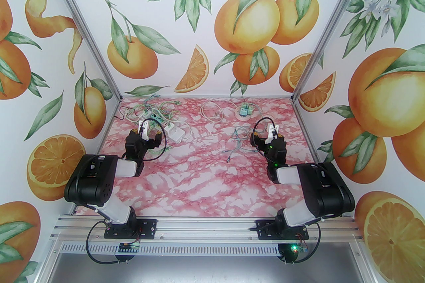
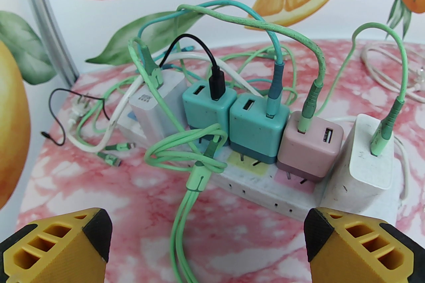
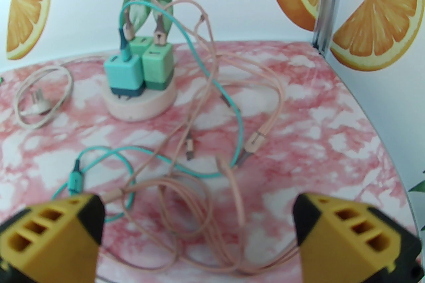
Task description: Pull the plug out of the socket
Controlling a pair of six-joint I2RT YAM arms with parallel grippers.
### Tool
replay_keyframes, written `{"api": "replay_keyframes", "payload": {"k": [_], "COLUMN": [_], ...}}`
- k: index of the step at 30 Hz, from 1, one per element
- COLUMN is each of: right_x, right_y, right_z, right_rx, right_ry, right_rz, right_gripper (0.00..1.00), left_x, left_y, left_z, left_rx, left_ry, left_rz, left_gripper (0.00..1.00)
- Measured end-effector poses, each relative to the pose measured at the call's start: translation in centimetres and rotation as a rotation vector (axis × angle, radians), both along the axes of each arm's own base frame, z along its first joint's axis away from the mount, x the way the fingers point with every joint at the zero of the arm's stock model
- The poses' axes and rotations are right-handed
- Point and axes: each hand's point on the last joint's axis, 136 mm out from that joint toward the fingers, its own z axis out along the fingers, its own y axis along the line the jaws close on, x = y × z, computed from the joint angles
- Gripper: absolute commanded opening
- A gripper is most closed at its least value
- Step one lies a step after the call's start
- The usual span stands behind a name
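Note:
A white power strip socket lies at the table's back left with several plugs standing in it: a white one, two teal ones, a pink one and another white one, each trailing a cable. My left gripper hovers open just in front of the strip, nothing between its fingers. At the back right a round pale socket carries a teal plug and green plugs. My right gripper stands open some way short of it, above loose cables.
Green, teal and black cables tangle over and around the strip. Pink and teal cables sprawl on the marble-patterned table between my right gripper and the round socket. A loose white cord with a plug lies to its left. Printed walls enclose three sides.

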Motion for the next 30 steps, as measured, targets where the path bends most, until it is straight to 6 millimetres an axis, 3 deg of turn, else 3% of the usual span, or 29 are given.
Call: {"api": "replay_keyframes", "payload": {"k": [16, 20, 23, 26, 30], "right_x": [0.0, 0.0, -0.7, -1.7, -2.9], "right_y": [0.0, -0.4, -1.4, -2.5, -4.5], "right_z": [0.0, 0.2, 1.8, 5.6, 9.9], "right_rx": [0.0, 0.003, 0.009, 0.041, 0.177], "right_ry": [0.0, -0.005, -0.023, -0.105, -0.163], "right_rz": [0.0, -0.024, -0.081, -0.15, -0.287], "right_gripper": [1.0, 1.0, 1.0, 1.0, 1.0], "left_x": [0.0, 0.1, 1.6, 3.1, 3.7], "left_y": [0.4, 0.6, 1.0, 2.0, 3.3], "left_z": [-0.1, 0.1, 4.3, 12.5, 20.6], "left_rx": [-0.019, -0.029, -0.04, -0.092, -0.217], "left_ry": [0.003, 0.077, 0.078, 0.007, -0.032], "left_rz": [-0.018, -0.009, 0.021, 0.095, 0.183], "left_gripper": [1.0, 1.0, 1.0, 1.0, 1.0]}}
